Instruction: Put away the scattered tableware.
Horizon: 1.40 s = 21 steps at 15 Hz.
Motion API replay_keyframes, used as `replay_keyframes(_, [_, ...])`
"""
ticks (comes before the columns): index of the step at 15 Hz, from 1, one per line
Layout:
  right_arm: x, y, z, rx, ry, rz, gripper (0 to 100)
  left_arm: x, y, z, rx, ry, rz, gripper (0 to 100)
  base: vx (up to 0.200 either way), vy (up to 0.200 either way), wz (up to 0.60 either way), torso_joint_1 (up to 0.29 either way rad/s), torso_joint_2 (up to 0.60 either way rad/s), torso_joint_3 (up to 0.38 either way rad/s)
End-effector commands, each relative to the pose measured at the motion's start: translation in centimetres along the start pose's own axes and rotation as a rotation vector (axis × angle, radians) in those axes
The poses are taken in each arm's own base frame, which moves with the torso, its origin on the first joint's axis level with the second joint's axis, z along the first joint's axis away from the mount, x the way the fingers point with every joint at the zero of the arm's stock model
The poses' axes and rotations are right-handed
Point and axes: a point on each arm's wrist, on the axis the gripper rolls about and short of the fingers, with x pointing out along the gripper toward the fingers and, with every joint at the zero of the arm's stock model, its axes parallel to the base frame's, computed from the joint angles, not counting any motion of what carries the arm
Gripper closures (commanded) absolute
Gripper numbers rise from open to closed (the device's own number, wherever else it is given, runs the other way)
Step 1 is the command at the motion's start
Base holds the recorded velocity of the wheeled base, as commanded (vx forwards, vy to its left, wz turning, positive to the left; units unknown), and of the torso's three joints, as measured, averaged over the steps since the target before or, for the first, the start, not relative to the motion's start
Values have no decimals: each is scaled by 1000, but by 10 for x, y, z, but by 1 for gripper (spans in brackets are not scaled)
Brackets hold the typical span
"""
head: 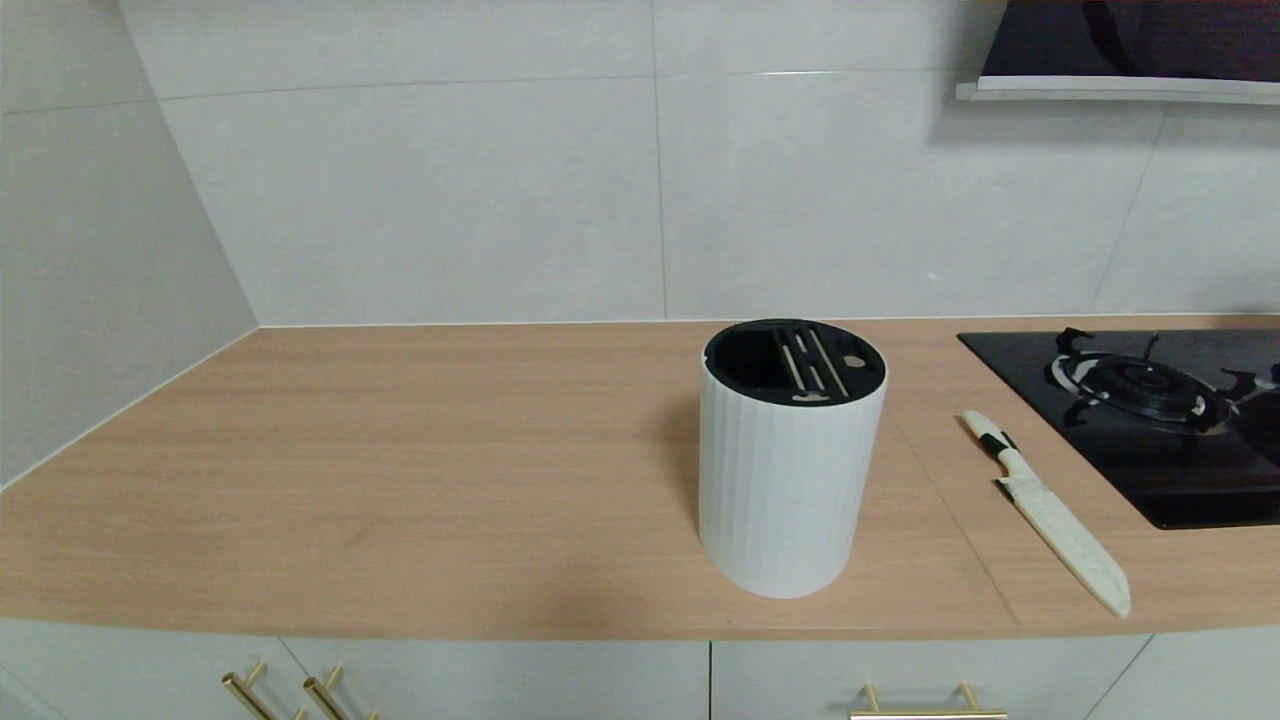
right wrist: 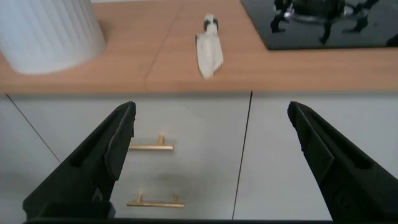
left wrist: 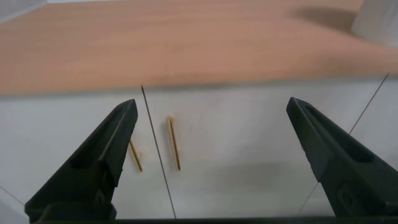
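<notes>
Cream, speckled knife (head: 1045,515), one item. It lies flat on the wooden countertop (head: 400,450), to the right of the white ribbed holder (head: 790,470) and apart from it. The handle points toward the wall and the blade tip is near the front edge.

Holder: upright, black slotted top, slots empty. Judged to be the knife's destination.

Black gas hob (head: 1150,420): farther right of the holder, beyond the knife.

Right gripper (right wrist: 210,107): jaws spread wide, nothing held, low before the cabinet fronts right of the holder. Probably the better-placed arm for the pick.

Left gripper (left wrist: 211,104): equally wide and empty, low before the cabinet doors left of the holder.
</notes>
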Motion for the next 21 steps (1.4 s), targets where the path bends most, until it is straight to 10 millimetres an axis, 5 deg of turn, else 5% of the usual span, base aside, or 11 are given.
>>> replay_keyframes(1, [0,0,0,0,1,0,0,0,0,0,0,1,0,0,0,0,0,232,-515,-281])
replay_keyframes(15, [0,0,0,0,1,0,0,0,0,0,0,1,0,0,0,0,0,250,-525,-278])
replay_keyframes(21, [0,0,0,-3,1,0,0,0,0,0,0,1,0,0,0,0,0,30,-66,-31])
